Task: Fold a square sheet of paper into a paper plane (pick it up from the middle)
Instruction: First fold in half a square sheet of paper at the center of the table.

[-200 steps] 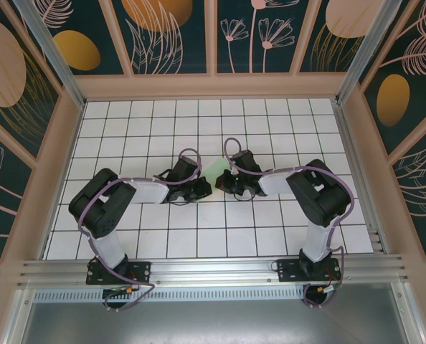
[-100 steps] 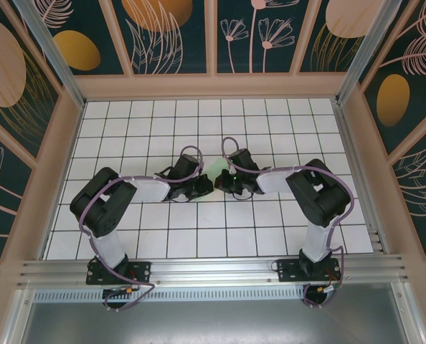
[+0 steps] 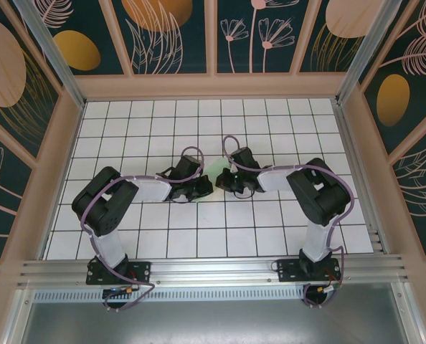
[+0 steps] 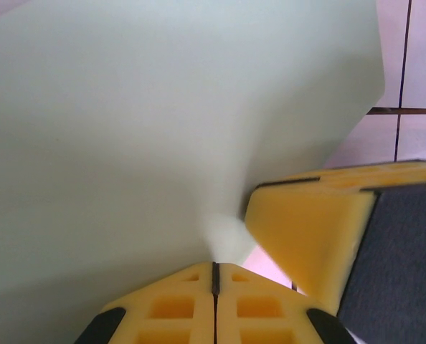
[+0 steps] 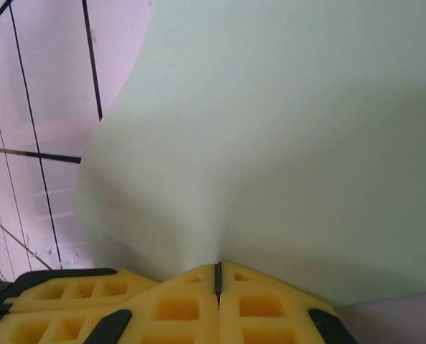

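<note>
There is one sheet of paper [image 3: 214, 170], pale green. Two arms work on it, each with one gripper and one purple cable looped over its wrist. In the top view the paper sits just above the middle of the frame, and only a small pale patch of it shows between the two black wrist heads. The left gripper [image 3: 202, 186] reaches it from the left and the right gripper [image 3: 224, 183] from the right, and the two nearly meet at the paper's lower edge.

In the left wrist view the left gripper [image 4: 214, 269] sits at the bottom centre. Its two yellow fingers are pressed together so that only a thin dark seam runs between them. The paper [image 4: 163, 129] rises out of that seam and spreads over the upper left of the frame, puckered where it is pinched. One yellow finger [image 4: 306, 236] of the other gripper stands just beside it at the lower right.

In the right wrist view the right gripper [image 5: 218, 269] is at the bottom centre, closed the same way on the edge of the paper [image 5: 292, 143], which fans up and to the right. Yellow fingers [image 5: 62, 294] of the left gripper lie at the lower left.

The white tiled table [image 3: 270, 229] is boxed in by dark flower-patterned panels in a beige frame [image 3: 213, 86]. Inside it are the two arms and the one sheet.
</note>
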Available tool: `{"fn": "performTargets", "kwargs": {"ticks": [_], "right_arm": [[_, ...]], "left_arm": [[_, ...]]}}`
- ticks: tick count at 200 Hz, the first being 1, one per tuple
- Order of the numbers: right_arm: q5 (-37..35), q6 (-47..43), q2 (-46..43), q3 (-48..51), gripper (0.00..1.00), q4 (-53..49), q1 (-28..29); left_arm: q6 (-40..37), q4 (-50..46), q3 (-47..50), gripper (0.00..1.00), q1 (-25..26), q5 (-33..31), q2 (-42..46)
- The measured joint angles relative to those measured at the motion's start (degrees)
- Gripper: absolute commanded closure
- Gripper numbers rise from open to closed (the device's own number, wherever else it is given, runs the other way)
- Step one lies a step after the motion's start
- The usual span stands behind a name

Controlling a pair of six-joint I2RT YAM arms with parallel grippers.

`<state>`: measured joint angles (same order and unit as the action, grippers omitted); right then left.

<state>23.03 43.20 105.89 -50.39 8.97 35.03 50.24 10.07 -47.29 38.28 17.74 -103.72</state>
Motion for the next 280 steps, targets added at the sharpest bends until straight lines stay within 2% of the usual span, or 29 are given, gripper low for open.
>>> {"fn": "performTargets", "kwargs": {"ticks": [46, 109, 175, 201, 242, 280], "right_arm": [[1.2, -2.7, 0.3, -0.2, 1.0, -0.2, -5.6], [1.7, -4.9, 0.5, -0.4, 1.0, -0.3, -12.2], [-4.4, -6.6, -1.7, -1.8, 1.0, -3.3, -13.3], [-3.1, -7.0, -4.1, -1.5, 1.0, -2.8, -12.3], [0.4, -7.9, -2.1, -1.7, 1.0, -2.4, -7.9], [1.3, -9.1, 0.7, -2.3, 1.0, -3.3, -8.9]], "left_arm": [[0.0, 0.2, 0.0, 0.98, 0.0, -0.2, 0.0], [0.0, 0.4, 0.0, 0.98, 0.0, -0.4, -0.1], [0.0, 0.4, 0.0, 0.98, 0.0, -0.4, -0.1], [0.0, 0.4, 0.0, 0.98, 0.0, -0.4, -0.1], [0.0, 0.4, 0.0, 0.98, 0.0, -0.4, -0.1], [0.0, 0.3, 0.0, 1.0, 0.0, -0.5, -0.1]]}}
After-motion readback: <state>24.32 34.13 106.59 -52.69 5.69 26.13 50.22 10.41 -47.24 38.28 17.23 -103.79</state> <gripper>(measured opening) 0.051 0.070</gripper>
